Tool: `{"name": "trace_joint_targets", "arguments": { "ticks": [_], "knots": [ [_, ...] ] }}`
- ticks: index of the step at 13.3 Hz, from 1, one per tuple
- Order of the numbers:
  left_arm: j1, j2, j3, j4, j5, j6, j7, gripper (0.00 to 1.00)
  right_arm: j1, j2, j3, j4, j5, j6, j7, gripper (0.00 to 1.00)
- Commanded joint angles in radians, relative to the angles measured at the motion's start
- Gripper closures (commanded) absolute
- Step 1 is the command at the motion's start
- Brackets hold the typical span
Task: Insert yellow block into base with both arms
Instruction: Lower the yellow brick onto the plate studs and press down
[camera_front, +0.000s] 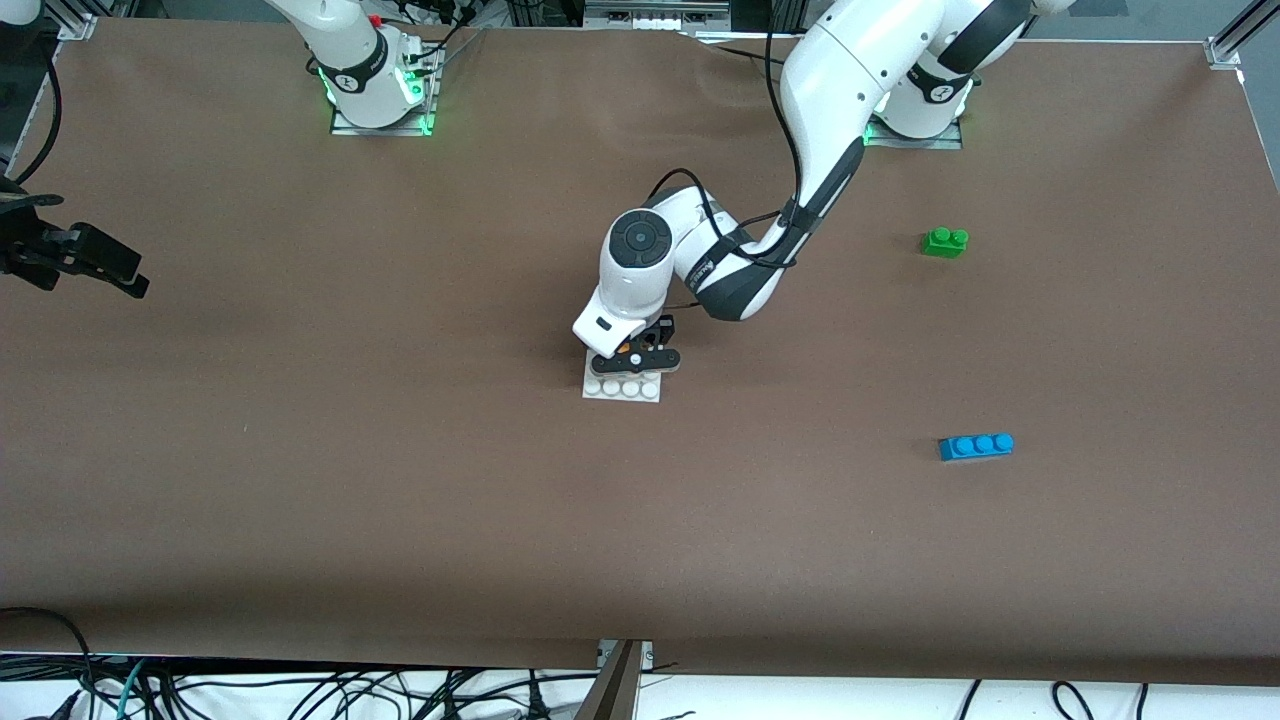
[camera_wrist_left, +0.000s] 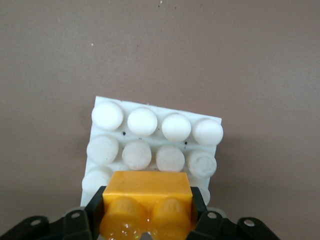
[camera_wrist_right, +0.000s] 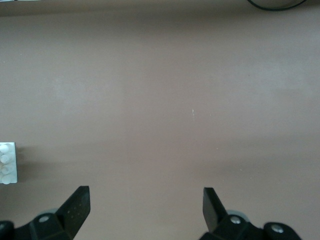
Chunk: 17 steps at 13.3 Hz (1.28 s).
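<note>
The yellow block (camera_wrist_left: 147, 192) is clamped between the black fingers of my left gripper (camera_wrist_left: 147, 212), studs facing the wrist camera. It is over the row of the white studded base (camera_wrist_left: 157, 125) farthest from the front camera; whether it touches the studs I cannot tell. From the front, the left gripper (camera_front: 640, 356) is low over the base (camera_front: 622, 389) at mid-table, with a sliver of orange block (camera_front: 634, 351) showing. My right gripper (camera_front: 115, 272) waits open over bare table at the right arm's end, its open jaws (camera_wrist_right: 146, 200) holding nothing.
A green two-stud brick (camera_front: 945, 242) and a blue three-stud brick (camera_front: 976, 446) lie toward the left arm's end of the table, the blue one nearer the front camera. An edge of the base (camera_wrist_right: 7, 162) shows in the right wrist view.
</note>
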Motion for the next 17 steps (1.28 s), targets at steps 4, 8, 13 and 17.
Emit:
{"name": "trace_joint_targets", "arguments": {
  "ticks": [4,8,13,17],
  "knots": [
    [-0.025,0.029,0.012,0.043,0.034,-0.017,-0.010,1.00,-0.002,-0.005,0.007,0.006,-0.013,-0.009,-0.012,0.00],
    [-0.023,0.024,0.012,0.037,0.039,-0.017,-0.009,1.00,-0.002,-0.005,0.007,0.006,-0.013,-0.009,-0.012,0.00],
    [-0.020,0.016,0.010,0.035,0.033,-0.026,-0.006,0.96,-0.002,-0.005,0.007,0.006,-0.013,-0.009,-0.014,0.00],
    [-0.020,0.000,0.006,0.035,0.028,-0.060,-0.004,0.99,-0.002,-0.005,0.005,0.006,-0.013,-0.009,-0.012,0.00]
  ]
}}
